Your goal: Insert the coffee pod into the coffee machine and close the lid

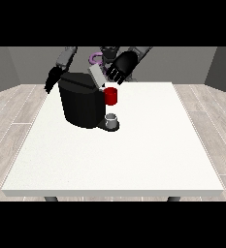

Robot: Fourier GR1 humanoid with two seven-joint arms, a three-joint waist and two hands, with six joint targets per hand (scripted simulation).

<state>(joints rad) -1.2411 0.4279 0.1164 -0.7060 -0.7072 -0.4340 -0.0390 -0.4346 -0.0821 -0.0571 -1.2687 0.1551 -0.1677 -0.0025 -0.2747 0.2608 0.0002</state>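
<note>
A black coffee machine (80,104) stands on the white table (134,155) at the back left. Its grey lid (97,76) is tilted up and open. A red part (111,96) sits at the machine's front, right below the lid. A small grey cup (112,119) rests on the machine's base. The hand at the view's right (121,68) hovers just right of the raised lid, its fingers pointing down toward it. The hand at the view's left (52,80) hangs behind the machine's left side. I cannot make out a separate coffee pod.
The table's front and right parts lie bare of objects. A wooden floor surrounds the table, with grey walls behind the robot.
</note>
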